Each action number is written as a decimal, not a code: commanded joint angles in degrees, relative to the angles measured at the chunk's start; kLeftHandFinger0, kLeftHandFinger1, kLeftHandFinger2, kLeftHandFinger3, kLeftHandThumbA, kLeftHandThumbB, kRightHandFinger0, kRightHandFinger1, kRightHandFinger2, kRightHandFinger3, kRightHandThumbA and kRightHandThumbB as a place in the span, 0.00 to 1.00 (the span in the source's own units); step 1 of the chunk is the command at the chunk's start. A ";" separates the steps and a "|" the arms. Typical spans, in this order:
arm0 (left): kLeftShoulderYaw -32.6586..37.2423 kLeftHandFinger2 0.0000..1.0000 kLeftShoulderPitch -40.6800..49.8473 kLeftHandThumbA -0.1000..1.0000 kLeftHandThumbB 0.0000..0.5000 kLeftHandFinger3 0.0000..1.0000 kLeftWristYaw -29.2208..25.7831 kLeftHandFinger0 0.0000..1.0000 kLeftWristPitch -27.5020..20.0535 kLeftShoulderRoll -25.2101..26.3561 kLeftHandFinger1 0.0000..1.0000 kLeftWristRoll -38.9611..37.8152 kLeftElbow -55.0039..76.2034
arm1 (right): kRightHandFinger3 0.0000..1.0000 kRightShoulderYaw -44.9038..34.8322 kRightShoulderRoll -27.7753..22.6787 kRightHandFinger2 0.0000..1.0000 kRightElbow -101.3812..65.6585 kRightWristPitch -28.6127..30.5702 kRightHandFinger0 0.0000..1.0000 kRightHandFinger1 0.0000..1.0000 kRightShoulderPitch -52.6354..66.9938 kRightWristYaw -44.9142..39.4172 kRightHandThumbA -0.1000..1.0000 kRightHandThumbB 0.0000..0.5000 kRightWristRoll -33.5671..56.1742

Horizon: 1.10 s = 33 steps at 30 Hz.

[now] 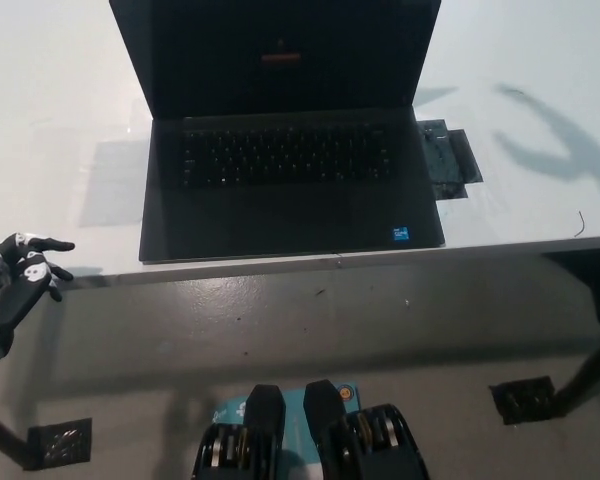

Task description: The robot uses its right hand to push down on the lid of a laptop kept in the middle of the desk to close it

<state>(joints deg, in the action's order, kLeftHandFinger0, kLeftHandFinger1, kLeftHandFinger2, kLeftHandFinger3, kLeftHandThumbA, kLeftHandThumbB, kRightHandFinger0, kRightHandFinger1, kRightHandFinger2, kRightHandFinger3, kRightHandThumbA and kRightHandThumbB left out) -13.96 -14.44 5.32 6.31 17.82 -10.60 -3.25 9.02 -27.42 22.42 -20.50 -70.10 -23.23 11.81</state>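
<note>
You have the black, slim open laptop (290, 150) sitting mid-desk on the white flat tabletop (40, 120), its dark lid (280, 50) upright and its front edge near the table's front edge. Your white left hand (22, 275) hangs at the lower left, just off the table's corner, fingers loosely spread and holding nothing. A small dark flat object (448, 160), possibly a transparent pouch, lies just beside the laptop's right side.
</note>
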 commanded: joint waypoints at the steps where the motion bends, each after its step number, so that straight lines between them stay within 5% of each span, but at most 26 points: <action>1: -0.17 0.57 -0.53 0.04 0.31 0.60 0.82 0.31 -0.22 1.71 0.40 -0.40 1.56 | 1.00 2.21 0.77 0.93 5.56 7.38 1.00 1.00 -7.07 -1.65 0.55 0.89 -5.59; 4: -0.18 0.57 -0.55 0.05 0.33 0.61 0.81 0.33 0.21 1.70 0.42 -0.60 1.93 | 0.98 3.82 3.60 0.91 14.78 11.68 1.00 1.00 -10.56 -1.52 0.55 0.95 -7.25; 6: -0.30 0.56 -0.61 0.04 0.33 0.60 0.64 0.33 0.65 1.55 0.41 -0.83 2.17 | 0.98 5.25 5.79 1.00 20.77 13.49 1.00 1.00 -12.77 -1.78 0.50 0.85 -8.58; 10: 0.14 0.57 -0.63 0.05 0.31 0.62 1.05 0.35 -0.22 1.93 0.42 -0.32 1.82 | 1.00 7.67 9.02 1.00 30.07 17.62 1.00 1.00 -16.15 -2.00 0.48 0.89 -11.29; 13: 0.20 0.56 -0.94 0.00 0.31 0.60 1.35 0.32 -0.26 1.57 0.40 -1.19 1.96 | 1.00 7.52 9.62 1.00 34.02 19.13 1.00 1.00 -17.04 -1.38 0.51 0.96 -11.97; 19: 0.77 0.59 -1.10 0.06 0.31 0.61 1.06 0.35 0.72 2.01 0.43 -0.31 2.59 | 1.00 6.60 11.34 1.00 41.57 20.23 1.00 1.00 -18.37 1.45 0.47 0.90 -13.50; 21: 0.82 0.58 -1.20 0.05 0.30 0.61 1.32 0.33 0.26 2.02 0.41 -0.53 2.30 | 1.00 6.46 11.49 1.00 42.90 21.28 1.00 1.00 -17.93 1.70 0.52 0.99 -13.88; 33: 0.25 0.53 -1.06 0.02 0.29 0.57 1.59 0.31 1.49 2.33 0.39 -1.31 3.17 | 1.00 6.05 12.34 1.00 45.44 24.39 1.00 1.00 -12.41 1.87 0.57 1.00 -16.21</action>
<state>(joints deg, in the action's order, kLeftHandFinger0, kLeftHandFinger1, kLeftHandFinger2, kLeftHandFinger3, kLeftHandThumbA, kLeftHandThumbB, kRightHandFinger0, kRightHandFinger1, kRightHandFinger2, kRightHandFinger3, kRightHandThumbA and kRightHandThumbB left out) -13.17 -14.38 6.04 7.24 17.88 -11.13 -2.52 16.26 -15.18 67.38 1.23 -81.24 -22.15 -3.49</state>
